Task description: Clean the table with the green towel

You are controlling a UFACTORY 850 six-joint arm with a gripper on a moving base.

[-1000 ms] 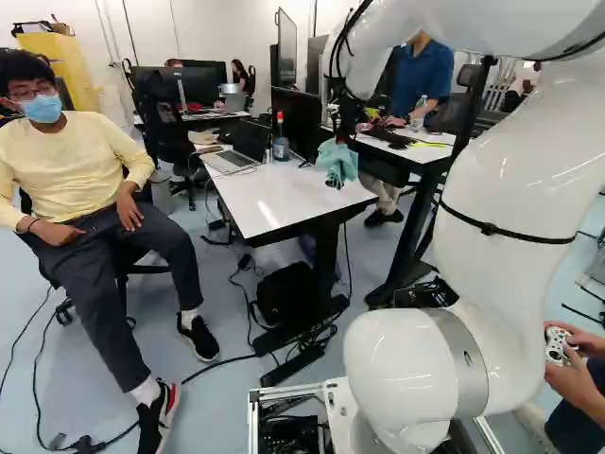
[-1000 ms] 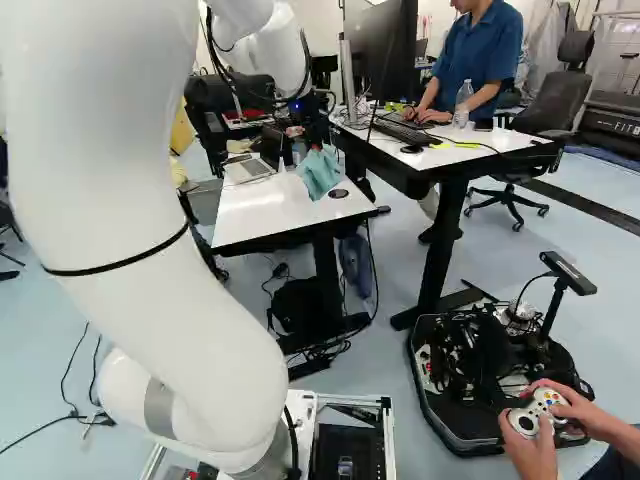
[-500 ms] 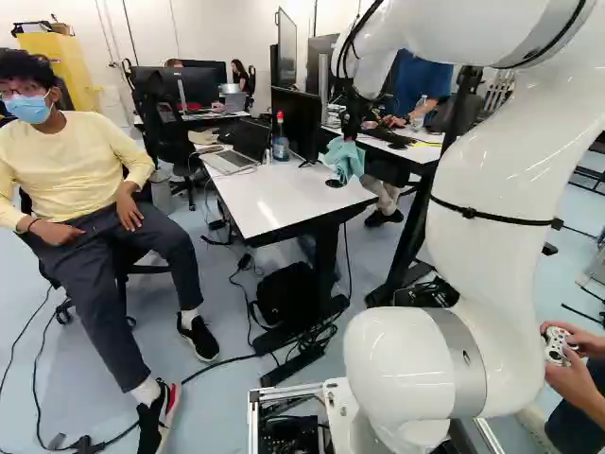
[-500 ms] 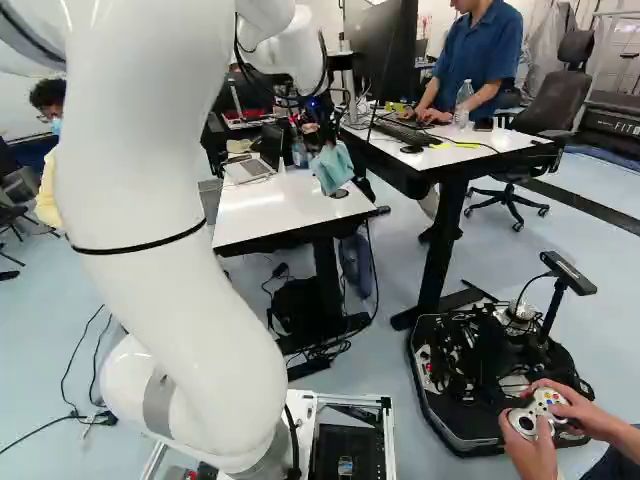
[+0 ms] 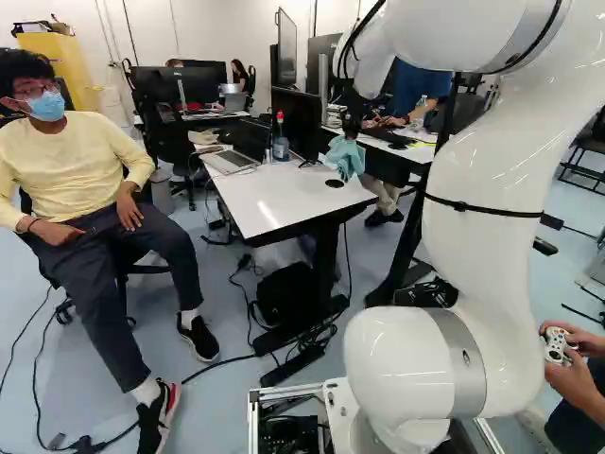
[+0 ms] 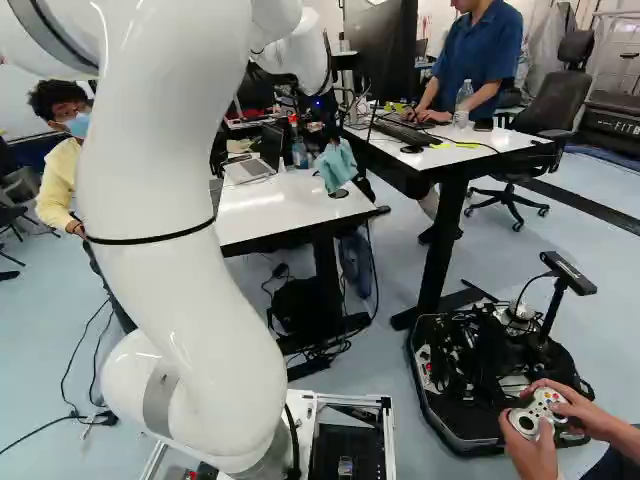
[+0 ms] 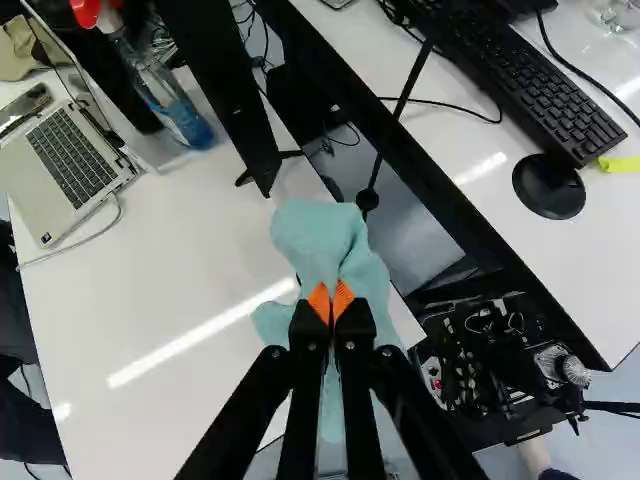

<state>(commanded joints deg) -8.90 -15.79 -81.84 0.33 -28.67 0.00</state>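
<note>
Black and upright, my gripper (image 5: 352, 130) shows above the right end of the white table (image 5: 274, 194) in the left base view. From it hangs the green towel (image 5: 346, 159), crumpled, over or beside the table's right edge. In the wrist view the gripper (image 7: 331, 302) is shut on the towel (image 7: 318, 235), its orange pads pinching the cloth, which spreads ahead of the fingers and to both sides. Whether the towel's lower end touches the table I cannot tell.
On the table stand a laptop (image 7: 72, 160), a bottle (image 7: 178, 110) and a monitor (image 5: 295, 121). A second desk (image 6: 470, 150) with a keyboard is close beside it. A person (image 5: 80, 180) sits left of the table. Another robot (image 6: 495, 360) stands low at the right.
My arm has swung; in the right base view gripper and towel shifted right, in the left base view slightly right. The towel stayed gripped. The base has not moved.
</note>
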